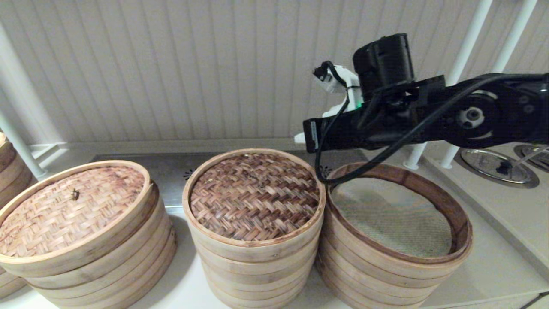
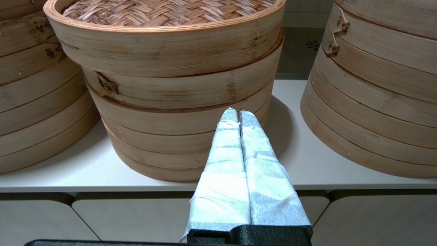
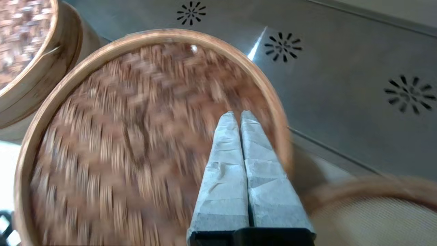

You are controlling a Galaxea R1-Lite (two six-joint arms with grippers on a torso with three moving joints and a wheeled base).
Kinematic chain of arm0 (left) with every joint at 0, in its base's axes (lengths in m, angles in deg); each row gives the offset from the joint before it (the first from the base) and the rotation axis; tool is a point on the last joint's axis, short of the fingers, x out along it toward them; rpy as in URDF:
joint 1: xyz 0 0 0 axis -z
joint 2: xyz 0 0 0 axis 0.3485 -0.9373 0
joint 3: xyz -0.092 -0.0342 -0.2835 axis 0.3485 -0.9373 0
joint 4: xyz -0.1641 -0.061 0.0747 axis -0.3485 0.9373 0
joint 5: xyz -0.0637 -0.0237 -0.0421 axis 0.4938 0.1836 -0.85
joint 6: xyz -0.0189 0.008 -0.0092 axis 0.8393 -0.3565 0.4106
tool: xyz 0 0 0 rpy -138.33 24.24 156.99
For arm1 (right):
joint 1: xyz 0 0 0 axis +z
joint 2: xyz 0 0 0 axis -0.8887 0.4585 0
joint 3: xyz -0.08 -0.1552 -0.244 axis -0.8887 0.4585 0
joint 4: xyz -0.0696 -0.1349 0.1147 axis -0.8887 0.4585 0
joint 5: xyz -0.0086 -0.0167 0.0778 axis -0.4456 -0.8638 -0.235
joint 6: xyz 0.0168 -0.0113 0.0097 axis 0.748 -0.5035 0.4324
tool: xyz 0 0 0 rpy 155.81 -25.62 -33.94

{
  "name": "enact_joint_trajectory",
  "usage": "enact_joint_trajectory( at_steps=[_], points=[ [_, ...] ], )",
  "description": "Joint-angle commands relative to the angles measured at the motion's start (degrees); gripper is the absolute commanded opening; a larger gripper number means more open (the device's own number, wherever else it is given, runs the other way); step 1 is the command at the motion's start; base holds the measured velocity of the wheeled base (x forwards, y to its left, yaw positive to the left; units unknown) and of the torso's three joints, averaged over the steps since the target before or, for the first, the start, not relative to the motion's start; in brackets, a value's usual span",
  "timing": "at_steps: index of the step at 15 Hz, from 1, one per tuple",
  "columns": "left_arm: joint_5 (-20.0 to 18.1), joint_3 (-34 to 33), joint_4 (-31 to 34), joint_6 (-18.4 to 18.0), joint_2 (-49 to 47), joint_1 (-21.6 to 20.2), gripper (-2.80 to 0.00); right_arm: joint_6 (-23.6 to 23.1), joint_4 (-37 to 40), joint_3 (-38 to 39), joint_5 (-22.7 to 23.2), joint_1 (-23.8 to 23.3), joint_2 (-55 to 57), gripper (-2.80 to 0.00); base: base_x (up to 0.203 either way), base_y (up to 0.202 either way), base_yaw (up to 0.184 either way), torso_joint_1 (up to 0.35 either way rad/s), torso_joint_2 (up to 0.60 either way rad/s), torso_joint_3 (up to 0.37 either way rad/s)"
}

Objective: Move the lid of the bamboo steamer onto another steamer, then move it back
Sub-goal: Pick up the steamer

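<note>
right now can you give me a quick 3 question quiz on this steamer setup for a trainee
1. True or false: the bamboo steamer lid sits on the middle stack.
2. Which stack is uncovered? A: the pale tan lidded stack. B: the middle stack. C: the wide stack with grey mesh liner.
3. Fill in: the right gripper hangs above the dark lid with its fingers ____.

Key
1. True. Its dark weave covers the narrow centre stack.
2. C. Its liner shows, with no lid on it.
3. Shut. The wrapped fingers are pressed together, holding nothing. The left gripper, also shut, waits low in front of the counter edge.
</note>
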Motion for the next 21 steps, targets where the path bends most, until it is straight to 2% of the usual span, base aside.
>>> enact_joint_trajectory(
  at_steps=[1, 5, 13, 21],
  points=[
    [0.0, 0.0, 0.0, 0.0, 0.0, 0.0, -2.80, -0.1, -0.2, -3.8, -4.7, 3.3, 5.4, 0.00, 0.000, 0.000, 0.000, 0.000, 0.00, 0.000],
    [0.0, 0.0, 0.0, 0.0, 0.0, 0.0, -2.80, -0.2, -0.3, -6.7, -5.4, 6.7, 7.9, 0.00, 0.000, 0.000, 0.000, 0.000, 0.00, 0.000],
    [0.0, 0.0, 0.0, 0.0, 0.0, 0.0, -2.80, -0.4, -0.2, -8.3, -6.1, 8.9, 10.3, 0.00, 0.000, 0.000, 0.000, 0.000, 0.00, 0.000],
    [0.0, 0.0, 0.0, 0.0, 0.0, 0.0, -2.80, -0.3, -0.3, -6.7, -11.0, 11.0, 9.8, 0.00, 0.000, 0.000, 0.000, 0.000, 0.00, 0.000]
  ],
)
